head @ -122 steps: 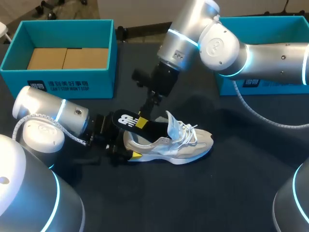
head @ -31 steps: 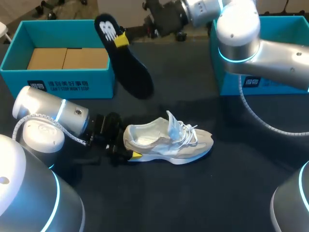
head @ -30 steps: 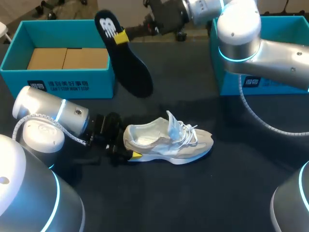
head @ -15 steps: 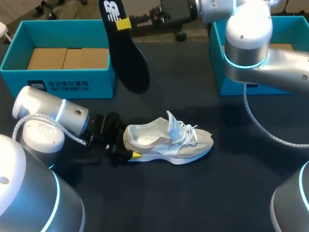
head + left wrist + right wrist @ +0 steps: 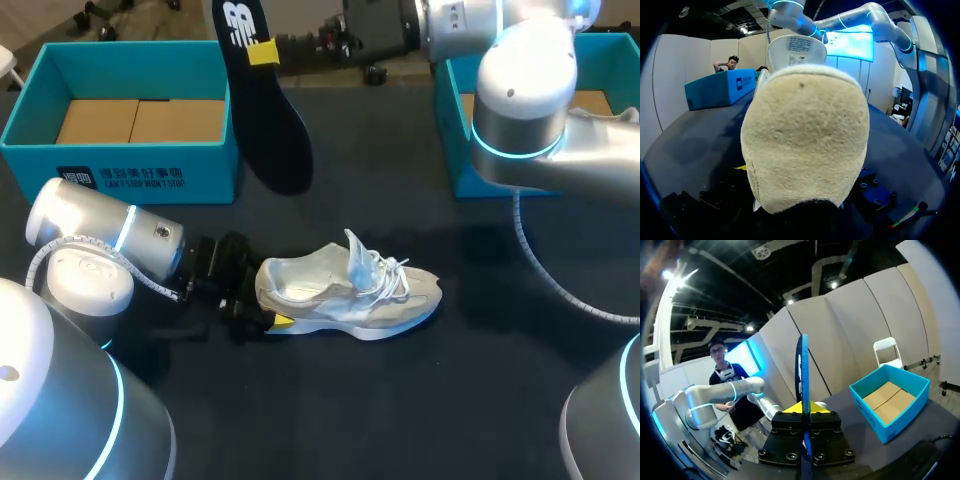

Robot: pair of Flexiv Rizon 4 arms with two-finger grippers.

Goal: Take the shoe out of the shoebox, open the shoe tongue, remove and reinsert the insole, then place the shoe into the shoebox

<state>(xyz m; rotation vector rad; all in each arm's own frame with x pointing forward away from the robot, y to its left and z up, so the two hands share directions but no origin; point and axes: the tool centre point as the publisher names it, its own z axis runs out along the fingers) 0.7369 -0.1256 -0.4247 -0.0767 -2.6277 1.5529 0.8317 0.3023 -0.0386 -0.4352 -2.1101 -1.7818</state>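
Printed marks: a dark label with white lettering stands on the front wall of the left shoebox, at the far left corner of the table. A like plate marks the right shoebox at the far right edge. A white logo marks the heel of the insole. A white tag, its print too small to read, lies on the tongue of the shoe.

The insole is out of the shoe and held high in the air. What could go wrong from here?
1. The right gripper pinches the insole only near one end; the long free part hangs down and may bend or miss the shoe opening on reinsertion.
2. The tongue stands up, but might fold back and block the way.
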